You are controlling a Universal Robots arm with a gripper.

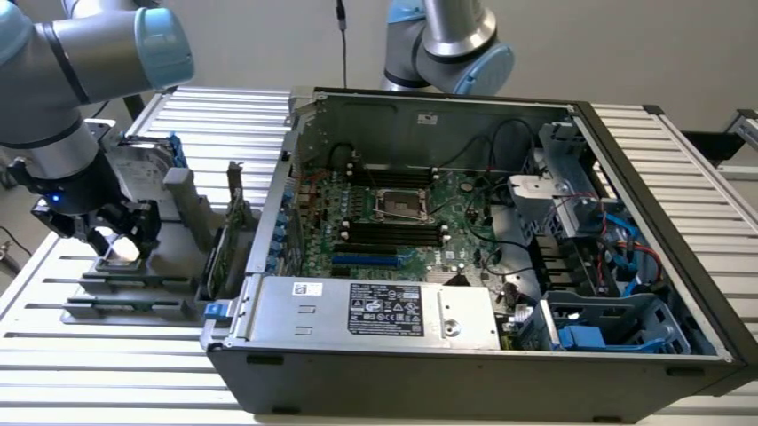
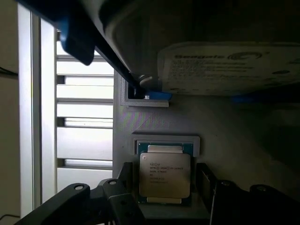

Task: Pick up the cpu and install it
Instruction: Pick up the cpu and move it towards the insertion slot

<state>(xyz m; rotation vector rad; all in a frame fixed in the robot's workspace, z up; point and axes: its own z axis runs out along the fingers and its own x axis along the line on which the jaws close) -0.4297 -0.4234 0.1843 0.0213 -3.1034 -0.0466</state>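
The cpu is a small square chip with a dull silver top and printed text, lying flat in a grey holder. My gripper is open and hangs low over it, with one dark finger on each side of the chip and a narrow gap to its edges. In the exterior view the gripper is at the left over the grey parts stand, where the cpu glints between the fingers. The open computer case shows the empty socket on its motherboard.
A silver hard drive in a blue bracket stands right beside the cpu holder. Upright cards sit between the stand and the case wall. A labelled power-supply box lies along the case's front. A second arm reaches in behind the case.
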